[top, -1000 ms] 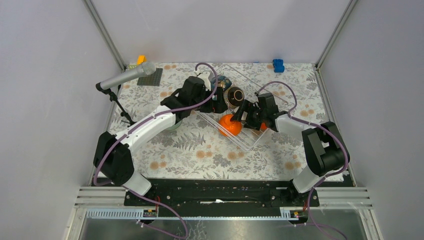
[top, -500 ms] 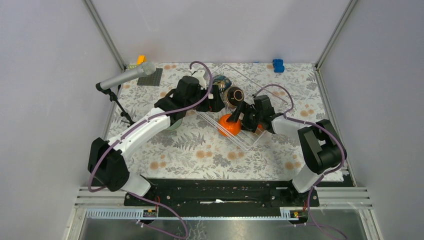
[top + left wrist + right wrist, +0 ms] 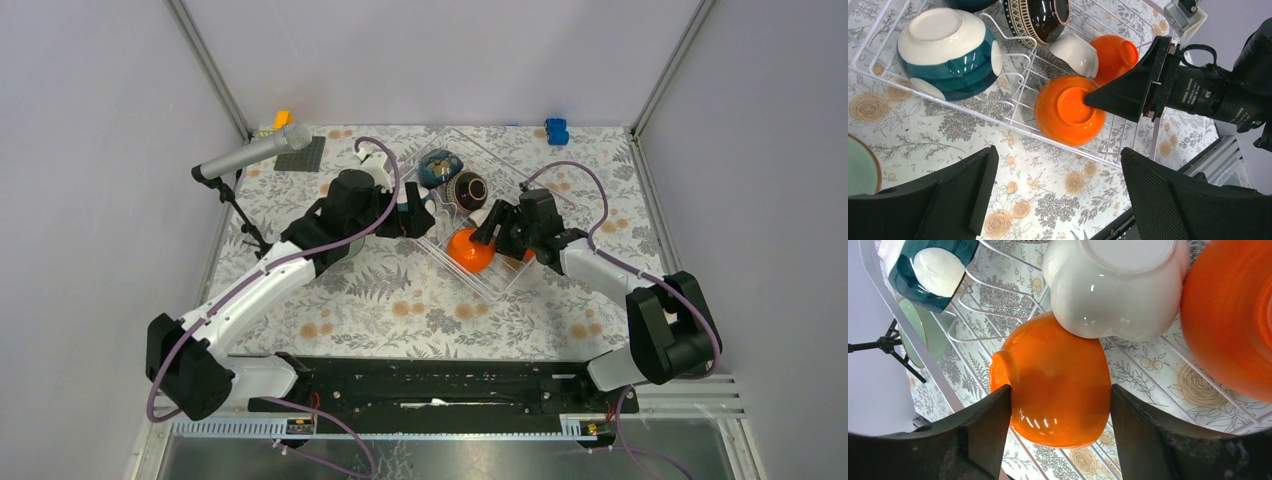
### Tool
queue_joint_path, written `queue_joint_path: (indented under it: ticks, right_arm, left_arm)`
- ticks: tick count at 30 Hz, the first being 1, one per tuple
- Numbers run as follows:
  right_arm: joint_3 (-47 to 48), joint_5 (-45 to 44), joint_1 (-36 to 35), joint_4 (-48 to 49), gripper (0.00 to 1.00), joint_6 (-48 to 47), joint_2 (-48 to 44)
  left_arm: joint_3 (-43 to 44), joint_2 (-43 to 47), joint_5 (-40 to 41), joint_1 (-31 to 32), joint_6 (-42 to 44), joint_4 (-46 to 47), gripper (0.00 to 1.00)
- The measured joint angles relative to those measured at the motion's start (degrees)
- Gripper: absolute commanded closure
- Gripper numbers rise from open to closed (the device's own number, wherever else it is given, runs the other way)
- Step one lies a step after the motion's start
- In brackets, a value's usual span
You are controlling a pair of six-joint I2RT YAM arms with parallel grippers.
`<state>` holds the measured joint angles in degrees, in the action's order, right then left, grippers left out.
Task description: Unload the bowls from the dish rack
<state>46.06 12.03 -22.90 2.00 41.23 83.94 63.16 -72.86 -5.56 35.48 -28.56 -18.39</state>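
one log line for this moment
right gripper: straddling front orange bowl in dish rack, grip unclear | left gripper: open, empty, beside rack

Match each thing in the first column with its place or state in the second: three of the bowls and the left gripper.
Column one
1. nearer orange bowl
2. teal bowl
3. pale green bowl
4. left gripper

Column two
A. open, holding nothing
B. outside the dish rack, on the tablecloth
C. between the fingers of the right gripper
D. in the rack, white base showing

Pairs: 1-C, 2-D, 3-B, 4-A
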Motion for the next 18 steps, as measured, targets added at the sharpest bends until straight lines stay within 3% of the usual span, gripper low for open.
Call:
queue_joint_path:
  ticks: [18]
  right_arm:
    - [3.8, 2.7, 0.0, -5.7, 0.44, -6.8, -5.4]
  left_arm:
    - [-10.1, 13.0, 1.7, 0.0, -1.7, 0.2, 0.01]
